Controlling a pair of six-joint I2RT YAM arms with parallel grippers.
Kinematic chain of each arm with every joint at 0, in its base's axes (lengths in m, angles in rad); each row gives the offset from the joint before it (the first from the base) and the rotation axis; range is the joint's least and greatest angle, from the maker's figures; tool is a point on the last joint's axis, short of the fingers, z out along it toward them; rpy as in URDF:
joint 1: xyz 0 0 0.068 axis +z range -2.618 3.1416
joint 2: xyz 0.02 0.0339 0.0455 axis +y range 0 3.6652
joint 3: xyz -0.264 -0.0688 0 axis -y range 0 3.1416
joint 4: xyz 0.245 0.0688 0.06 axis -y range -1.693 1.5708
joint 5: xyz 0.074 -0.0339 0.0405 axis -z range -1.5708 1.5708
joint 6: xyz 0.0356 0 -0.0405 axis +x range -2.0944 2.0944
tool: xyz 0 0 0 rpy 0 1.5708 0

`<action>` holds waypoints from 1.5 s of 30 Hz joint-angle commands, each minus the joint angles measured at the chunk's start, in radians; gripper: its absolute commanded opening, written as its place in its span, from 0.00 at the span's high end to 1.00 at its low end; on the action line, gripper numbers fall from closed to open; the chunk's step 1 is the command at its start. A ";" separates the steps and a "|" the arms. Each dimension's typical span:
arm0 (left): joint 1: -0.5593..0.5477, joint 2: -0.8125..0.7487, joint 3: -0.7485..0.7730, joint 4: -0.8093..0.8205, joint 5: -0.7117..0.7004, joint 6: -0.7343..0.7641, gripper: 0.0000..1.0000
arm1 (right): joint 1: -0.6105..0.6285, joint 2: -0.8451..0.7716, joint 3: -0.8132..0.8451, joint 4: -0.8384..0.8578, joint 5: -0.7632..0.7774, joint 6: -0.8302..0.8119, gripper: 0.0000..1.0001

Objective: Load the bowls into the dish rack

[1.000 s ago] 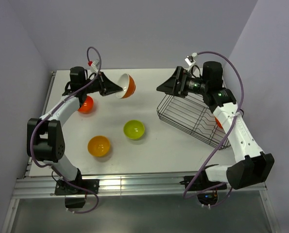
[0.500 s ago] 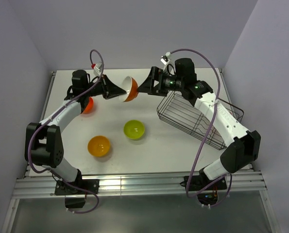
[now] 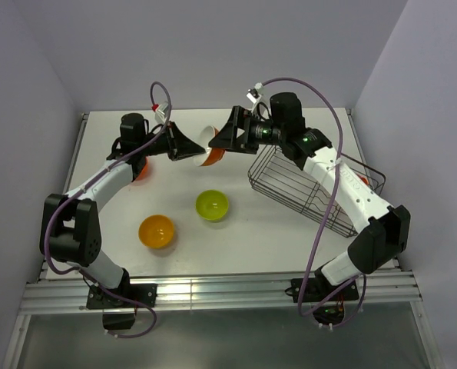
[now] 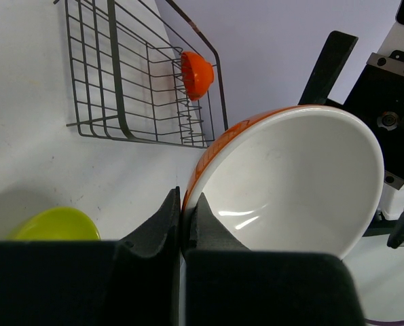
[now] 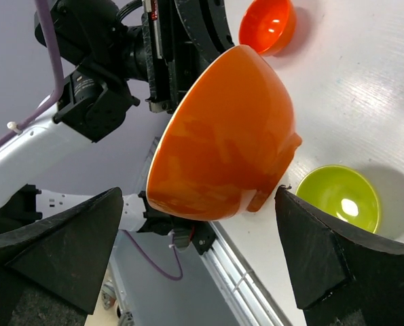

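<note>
My left gripper (image 3: pixel 197 146) is shut on the rim of a bowl (image 3: pixel 207 151), white inside and orange outside, and holds it tilted in the air over the table's far middle. In the left wrist view the jaws (image 4: pixel 182 204) pinch that rim, and the bowl (image 4: pixel 297 183) fills the right side. My right gripper (image 3: pixel 220 140) is open, its fingers either side of the same bowl (image 5: pixel 222 136) without touching it. The dish rack (image 3: pixel 312 188) lies at the right with a red-orange bowl (image 4: pixel 197 73) in it. A second red-orange bowl (image 3: pixel 141 167), a lime green bowl (image 3: pixel 212 204) and a yellow-orange bowl (image 3: pixel 157 231) sit on the table.
The table's left edge has a rail, and a metal rail runs along its near edge (image 3: pixel 213 292). Grey walls close in at the back and both sides. Purple cables loop above both wrists. The right arm reaches across the rack's far end.
My right arm has swung left from above the rack, and its open fingers now flank the held bowl. My left gripper has moved the bowl slightly right.
</note>
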 commanded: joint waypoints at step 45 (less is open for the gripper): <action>-0.050 -0.051 0.046 -0.075 -0.121 0.153 1.00 | 0.002 0.022 -0.066 0.106 -0.031 0.231 0.13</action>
